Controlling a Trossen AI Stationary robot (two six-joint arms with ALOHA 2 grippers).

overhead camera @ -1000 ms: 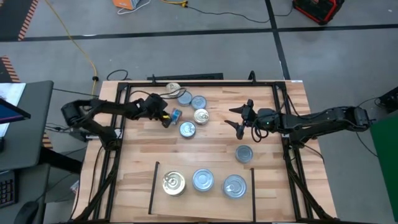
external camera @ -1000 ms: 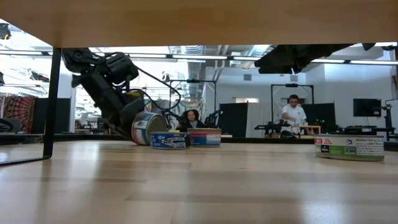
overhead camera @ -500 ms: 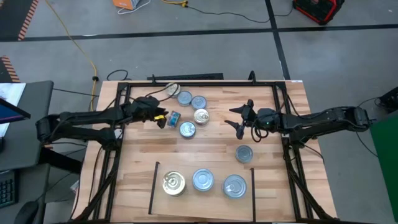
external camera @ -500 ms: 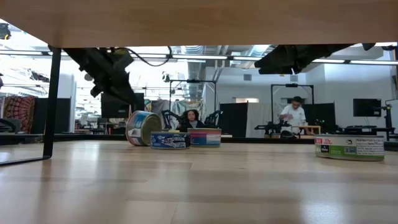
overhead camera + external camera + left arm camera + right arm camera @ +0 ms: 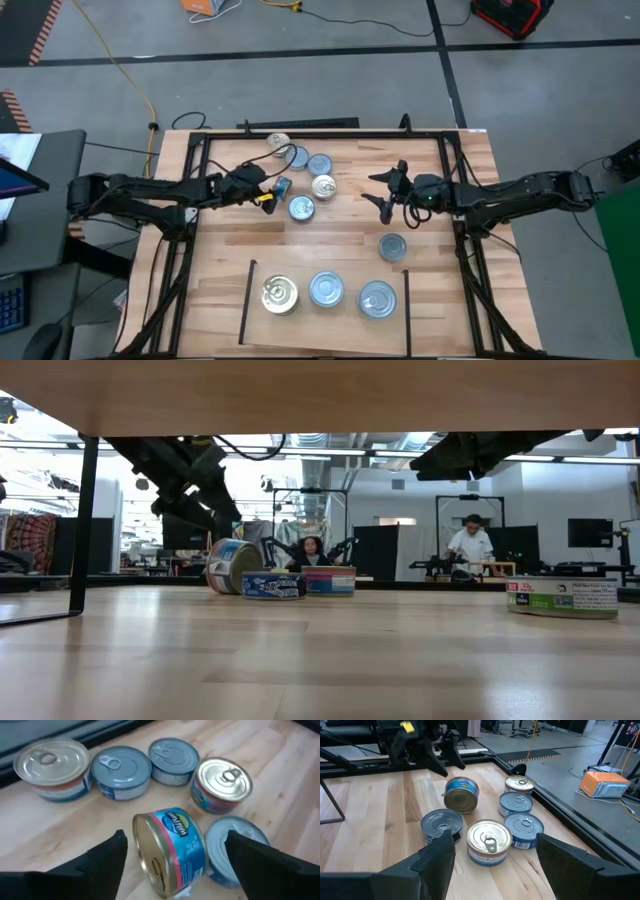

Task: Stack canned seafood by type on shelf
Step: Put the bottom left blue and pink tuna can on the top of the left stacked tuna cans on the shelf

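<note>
Left gripper (image 5: 262, 188) has let go of the tipped tin (image 5: 281, 187), fingers now wide. Low view: tin (image 5: 229, 565) lies on its side. Right wrist: right gripper (image 5: 492, 854) wide, empty, near cluster.

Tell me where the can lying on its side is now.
In the high view the tipped can lies on the table's left half, just in front of the open left gripper, beside an upright silver-topped can.

left gripper (image 5: 262, 190): jaws apart, low | right gripper (image 5: 383, 189): jaws apart, raised
</note>
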